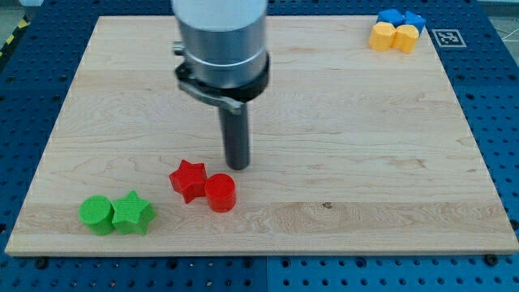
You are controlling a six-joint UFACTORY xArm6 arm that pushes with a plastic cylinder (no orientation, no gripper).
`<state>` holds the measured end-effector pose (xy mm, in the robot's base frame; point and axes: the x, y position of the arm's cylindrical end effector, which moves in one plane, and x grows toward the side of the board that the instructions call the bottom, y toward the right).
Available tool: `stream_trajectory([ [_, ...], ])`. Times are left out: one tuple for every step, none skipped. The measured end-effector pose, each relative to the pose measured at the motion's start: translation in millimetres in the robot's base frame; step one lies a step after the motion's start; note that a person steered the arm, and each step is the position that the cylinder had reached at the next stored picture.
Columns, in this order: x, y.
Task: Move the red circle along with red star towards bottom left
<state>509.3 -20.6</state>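
In the camera view my arm is cut off at the frame's top; only its grey housing and dark rod show. I carry no claw, so nothing spreads or pinches. My tip (pixel 238 165) is just behind the red circle (pixel 220 193), which touches the red star (pixel 188 179), lower left of centre on the pale wooden desk (pixel 365 162). The green circle (pixel 96 215) and green star (pixel 132 213) touch at lower left. At upper right the yellow block (pixel 394 37) partly hides the blue block (pixel 401 18); their shapes are unclear.

Lab bench: wooden board (pixel 340 105) on blue perforated table (pixel 499 122), fiducial marker (pixel 444 36).

Green circle (pixel 96 215) touches green star (pixel 132 213); yellow block (pixel 393 37) touches blue block (pixel 401 18).
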Motion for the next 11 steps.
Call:
stream_trajectory([
  [30.7, 44.4],
  [70.6, 48.8],
  [79.8, 35.6],
  [76.6, 7.7],
  [63.8, -3.3],
  [62.1, -5.3],
  [52.1, -24.9],
  [39.1, -44.6],
  [36.6, -60.5],
  [35.0, -82.8],
  [34.1, -100.9],
])
